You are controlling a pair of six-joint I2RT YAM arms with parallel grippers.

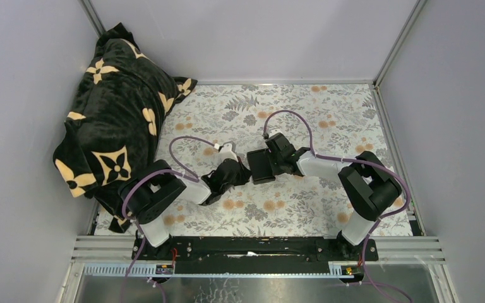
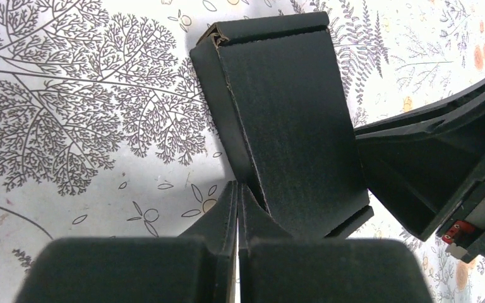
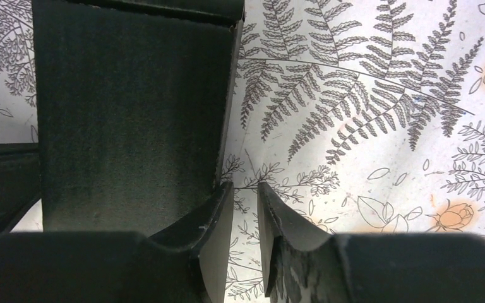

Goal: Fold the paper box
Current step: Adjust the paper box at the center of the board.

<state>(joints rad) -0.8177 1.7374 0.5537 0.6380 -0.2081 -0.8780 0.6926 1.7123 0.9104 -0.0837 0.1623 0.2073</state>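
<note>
The paper box (image 1: 260,169) is a small matte black card box lying on the floral cloth between my two grippers. In the left wrist view the paper box (image 2: 284,120) stretches away just right of my left gripper (image 2: 237,197), which is shut with nothing between its fingers. In the top view the left gripper (image 1: 245,173) sits at the box's left side. My right gripper (image 3: 245,197) stands slightly open and empty, with cloth showing through the gap. Its left finger (image 3: 211,218) lies against the right edge of the paper box (image 3: 132,113). From above, the right gripper (image 1: 273,159) is at the box's right side.
A black plush blanket with cream flowers (image 1: 117,120) is heaped at the table's left edge and back corner. The floral cloth (image 1: 328,113) covers the table. Grey walls enclose three sides, and a metal rail (image 1: 259,246) runs along the near edge.
</note>
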